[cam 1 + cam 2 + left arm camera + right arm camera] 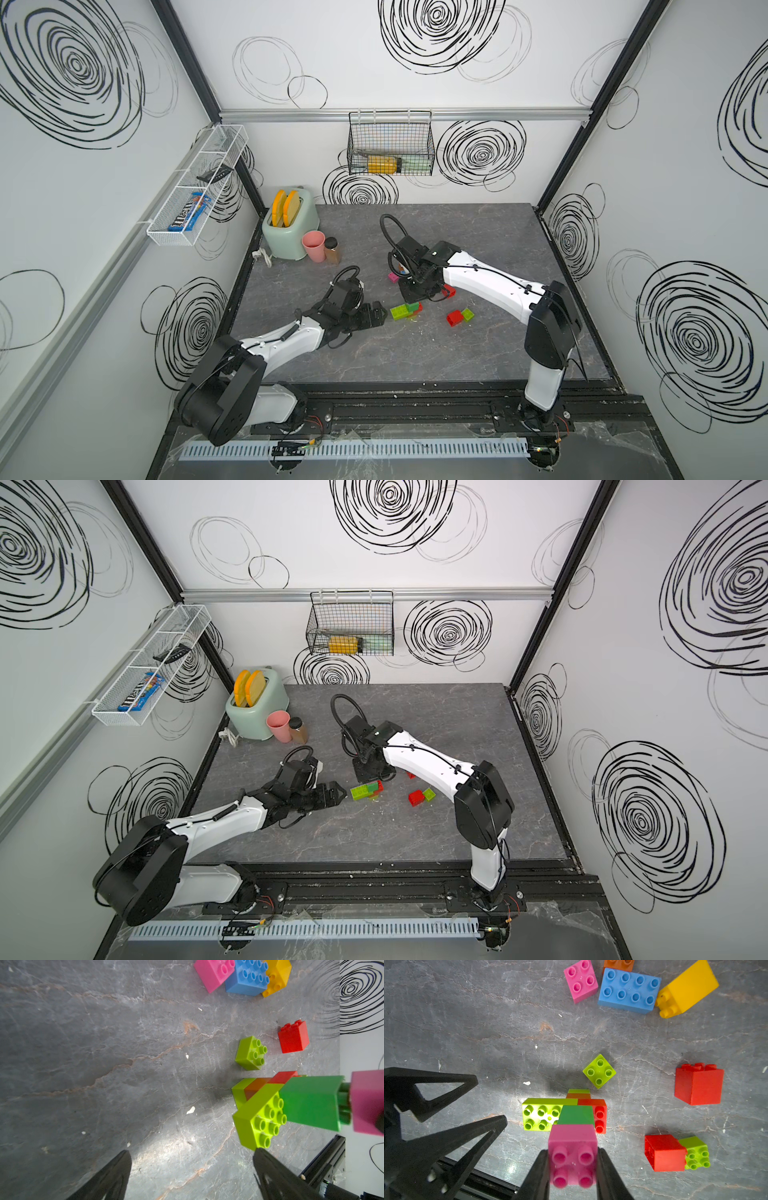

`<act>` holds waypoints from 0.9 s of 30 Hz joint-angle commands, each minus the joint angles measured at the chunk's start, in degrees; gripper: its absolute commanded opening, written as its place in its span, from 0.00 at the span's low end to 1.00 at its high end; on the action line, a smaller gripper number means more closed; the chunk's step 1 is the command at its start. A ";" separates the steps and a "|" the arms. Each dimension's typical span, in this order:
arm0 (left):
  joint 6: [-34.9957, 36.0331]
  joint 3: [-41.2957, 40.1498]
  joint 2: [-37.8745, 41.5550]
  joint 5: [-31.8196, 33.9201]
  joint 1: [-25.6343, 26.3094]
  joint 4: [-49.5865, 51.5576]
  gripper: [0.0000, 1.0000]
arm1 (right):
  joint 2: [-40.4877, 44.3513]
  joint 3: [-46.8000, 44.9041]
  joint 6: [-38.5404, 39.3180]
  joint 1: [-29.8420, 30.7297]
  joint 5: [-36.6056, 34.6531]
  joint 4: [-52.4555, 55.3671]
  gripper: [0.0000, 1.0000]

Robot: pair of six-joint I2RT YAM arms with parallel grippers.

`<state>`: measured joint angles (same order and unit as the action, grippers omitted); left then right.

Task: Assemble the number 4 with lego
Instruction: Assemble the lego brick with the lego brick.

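left arm: the left arm (282, 337) came in low from the tabletop's front left corner, forearm nearly flat, aimed at the middle.
left gripper: the left gripper (376, 316) was spread wide with nothing in it. One tip sat just beside the lime end of the stack, and I honestly couldn't tell if it touched.
right arm: the right arm (482, 280) rose from the front right corner, elbow high, wrist bent so the tool pointed straight down.
right gripper: the right gripper (572, 1152) was closed partway onto the pink brick (572, 1138), one finger on each side wall, studs up.
pink brick: it sat on the green brick (311, 1103), with green studs showing in the gap, so not pushed fully home.
stack (405, 311): roughly mid-tabletop. A long lime brick (542, 1114) and a red brick (600, 1118) lay side by side under the green one, with more pieces below.
loose bricks: a small lime square (599, 1071) lay near the stack and a red cube (698, 1084) further off. A red block (664, 1152) touched a lime block (696, 1153) toward the right edge. A second pink square (580, 980), a blue brick (629, 990) and a tipped-over yellow brick (687, 989) were bunched toward the back edge.
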<state>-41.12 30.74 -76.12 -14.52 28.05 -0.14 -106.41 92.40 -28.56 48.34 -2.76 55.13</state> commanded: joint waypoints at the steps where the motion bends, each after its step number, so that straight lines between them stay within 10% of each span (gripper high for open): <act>1: 0.42 0.55 -0.45 -0.39 0.07 -1.99 0.96 | 0.72 -0.59 -2.03 0.79 -0.73 1.72 0.00; 27: 1.09 1.07 -2.70 -0.37 0.16 -2.11 0.96 | -3.50 -6.50 -2.03 2.28 0.18 3.34 0.00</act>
<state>-40.29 30.74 -78.04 -14.52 28.08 -0.16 -106.02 90.50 -30.57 49.45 -4.64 54.15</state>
